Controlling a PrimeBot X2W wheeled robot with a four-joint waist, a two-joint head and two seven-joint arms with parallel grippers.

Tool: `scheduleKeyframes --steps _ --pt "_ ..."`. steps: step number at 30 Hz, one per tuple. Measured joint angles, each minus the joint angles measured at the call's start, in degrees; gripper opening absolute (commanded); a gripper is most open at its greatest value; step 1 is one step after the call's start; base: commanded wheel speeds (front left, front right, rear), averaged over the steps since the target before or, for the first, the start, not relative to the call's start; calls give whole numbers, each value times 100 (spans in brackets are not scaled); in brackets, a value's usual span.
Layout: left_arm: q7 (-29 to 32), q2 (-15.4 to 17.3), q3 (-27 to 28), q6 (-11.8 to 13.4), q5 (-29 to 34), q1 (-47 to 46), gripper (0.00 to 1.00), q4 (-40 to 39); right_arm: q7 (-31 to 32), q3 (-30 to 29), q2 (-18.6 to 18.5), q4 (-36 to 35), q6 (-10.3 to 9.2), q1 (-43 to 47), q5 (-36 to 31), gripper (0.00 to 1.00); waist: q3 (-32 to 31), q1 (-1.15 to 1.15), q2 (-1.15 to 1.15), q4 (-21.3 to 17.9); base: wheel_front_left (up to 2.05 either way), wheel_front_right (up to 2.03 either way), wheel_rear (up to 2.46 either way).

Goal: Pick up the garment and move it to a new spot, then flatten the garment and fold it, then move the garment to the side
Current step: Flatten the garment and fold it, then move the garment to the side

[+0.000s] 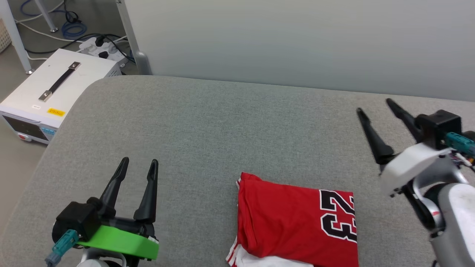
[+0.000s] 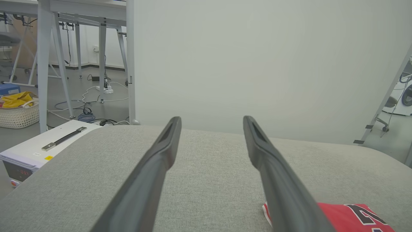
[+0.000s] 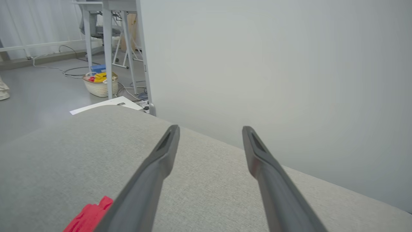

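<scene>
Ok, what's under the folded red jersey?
White fabric with striped trim pokes out beneath the jersey at its near left corner; both lie on the grey cushion. Anything else beneath it is covered.

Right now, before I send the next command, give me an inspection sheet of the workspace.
Surface: grey fabric tabletop, flat.
Job's things: garment, red, folded, "23" print up, at the near edge.
Clutter: nothing seen on the surface.
End effectors: left end effector open, empty, left of the garment; right end effector open, empty, to its right.
Cables: cables and power strip on the floor.
Surroundings: white box, grey partition, basket.
</scene>
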Motion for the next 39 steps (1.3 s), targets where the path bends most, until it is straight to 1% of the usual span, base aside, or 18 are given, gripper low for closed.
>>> scheduleKeyframes --steps 2,5,10,11,12,16,19,21,24,32,35,38,39 --pt "0 -15 -62 0 0 0 100 -5 -190 -301 -218 -19 0 129 -381 100 16 0 0 -24 0 0 0" --pt "0 -51 -101 0 1 -1 100 -12 -470 -683 -271 -100 0 452 -628 100 31 0 0 -63 0 0 0" --pt "0 -142 -120 0 0 14 100 -49 -896 -1318 37 -385 0 1022 -766 100 49 0 0 -160 0 0 0" --pt "0 -178 -125 0 4 35 100 -107 -1115 -1582 227 -559 0 1364 -844 100 71 0 0 -201 0 0 0" --pt "0 -180 -124 0 12 54 100 -132 -1169 -1615 298 -620 0 1483 -854 100 79 0 0 -209 0 0 0" --pt "0 -198 -74 0 29 144 100 -185 -1279 -1580 558 -840 0 1831 -991 100 100 0 0 -225 0 0 0" --pt "0 -213 -86 0 47 146 100 -200 -1374 -1592 817 -866 0 1902 -1005 100 132 0 0 -220 0 0 0" --pt "0 -212 -138 0 60 146 100 -194 -1423 -1566 915 -859 0 1921 -1089 100 144 0 0 -207 0 0 0" --pt "0 -200 -244 0 99 145 100 -175 -1449 -1535 1015 -814 0 1928 -1090 100 162 0 0 -201 0 0 0" --pt "0 -198 -256 0 105 132 100 -172 -1410 -1523 1058 -804 0 1928 -1102 100 285 0 0 -199 0 0 0" --pt "0 -198 -265 0 105 130 100 -169 -1195 -1460 1035 -783 0 1927 -1139 100 329 0 0 -209 0 0 0" --pt "0 -190 -319 0 105 114 100 -159 -568 -1288 955 -744 0 1927 -1068 100 380 0 0 -209 0 0 0" --pt "0 -188 -338 0 105 103 100 -158 -265 -1202 912 -735 0 1928 -1005 100 400 0 0 -202 0 0 0"
